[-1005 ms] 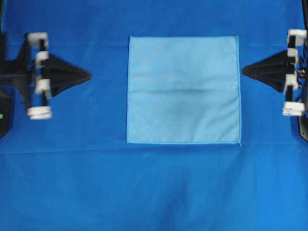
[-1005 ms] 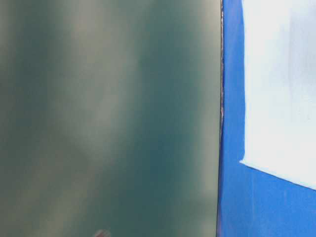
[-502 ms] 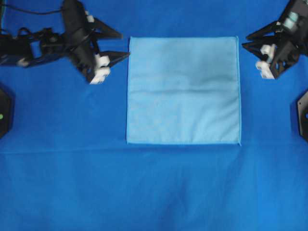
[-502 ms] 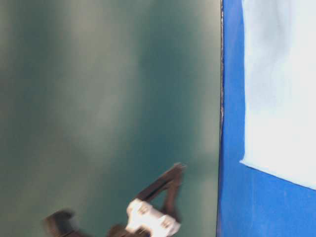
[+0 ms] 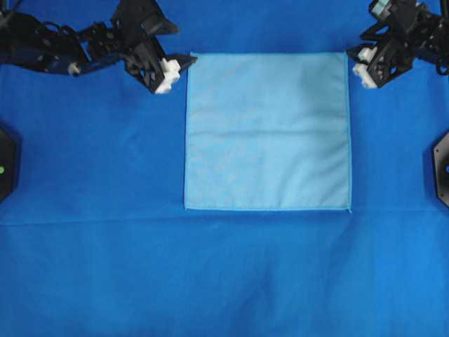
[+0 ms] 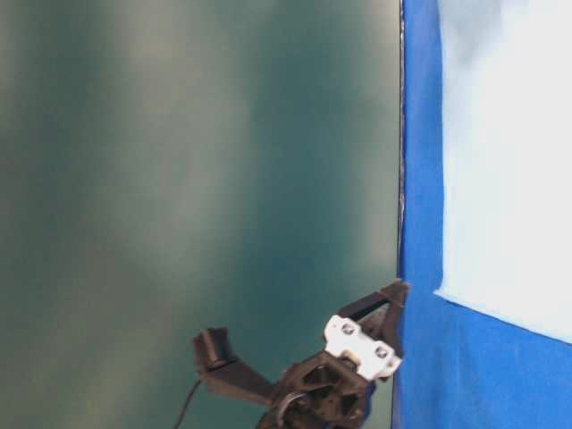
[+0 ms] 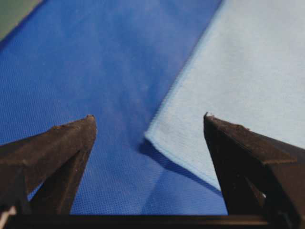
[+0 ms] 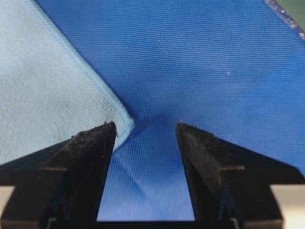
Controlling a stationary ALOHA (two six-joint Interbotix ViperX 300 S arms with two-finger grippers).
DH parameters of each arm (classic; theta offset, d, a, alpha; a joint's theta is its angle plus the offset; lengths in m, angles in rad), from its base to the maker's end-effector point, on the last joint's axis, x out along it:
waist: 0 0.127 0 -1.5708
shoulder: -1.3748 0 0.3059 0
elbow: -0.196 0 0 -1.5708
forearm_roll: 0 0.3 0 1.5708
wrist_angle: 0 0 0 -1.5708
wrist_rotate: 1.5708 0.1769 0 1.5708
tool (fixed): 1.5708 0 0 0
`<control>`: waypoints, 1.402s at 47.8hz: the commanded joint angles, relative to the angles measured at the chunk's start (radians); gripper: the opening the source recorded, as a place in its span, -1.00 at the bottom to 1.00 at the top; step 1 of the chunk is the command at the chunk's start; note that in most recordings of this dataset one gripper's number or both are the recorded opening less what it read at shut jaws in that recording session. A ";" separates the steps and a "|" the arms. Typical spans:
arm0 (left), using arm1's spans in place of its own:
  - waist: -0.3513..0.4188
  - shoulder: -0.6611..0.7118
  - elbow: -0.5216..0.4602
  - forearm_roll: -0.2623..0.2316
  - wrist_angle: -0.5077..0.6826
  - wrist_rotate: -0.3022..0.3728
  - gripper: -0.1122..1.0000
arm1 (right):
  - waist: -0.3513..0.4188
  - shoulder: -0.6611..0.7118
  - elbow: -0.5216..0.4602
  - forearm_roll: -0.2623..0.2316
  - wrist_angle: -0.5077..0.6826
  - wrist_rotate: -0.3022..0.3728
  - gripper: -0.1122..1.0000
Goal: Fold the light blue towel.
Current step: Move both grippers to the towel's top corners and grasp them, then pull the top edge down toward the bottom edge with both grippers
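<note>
Both grippers stood spread wide, holding nothing: the left gripper [image 7: 148, 119] framed one far corner of the light blue towel [image 5: 267, 131], the right gripper [image 8: 145, 125] the other. Closing too deep risked pinching the table cloth [image 5: 91, 210] beneath along with the hem.

I see the table under a royal-blue table cloth [image 5: 224, 274] covering the whole surface. The light blue towel [image 5: 267, 131] lies flat directly on it, unfolded and square, sitting toward twelve o'clock of centre. Faint creases run across the cloth toward six o'clock.
</note>
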 commanded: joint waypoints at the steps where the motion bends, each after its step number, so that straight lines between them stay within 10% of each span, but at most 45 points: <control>1: 0.008 0.028 -0.025 -0.002 -0.034 0.002 0.77 | -0.005 0.040 -0.031 -0.003 -0.028 0.000 0.25; 21: 0.018 0.133 -0.072 -0.002 -0.011 0.046 0.66 | -0.005 0.152 -0.066 -0.003 -0.049 -0.002 0.18; 32: -0.008 0.130 -0.067 -0.002 0.048 0.104 -0.40 | -0.005 0.147 -0.063 -0.003 -0.025 -0.002 -0.77; 37: -0.009 0.129 -0.069 -0.002 0.049 0.104 -0.77 | -0.005 0.147 -0.063 -0.003 -0.023 0.000 -0.78; 67: 0.008 -0.020 -0.075 -0.002 0.140 0.166 -0.77 | 0.005 -0.029 -0.054 0.002 0.057 0.008 -0.78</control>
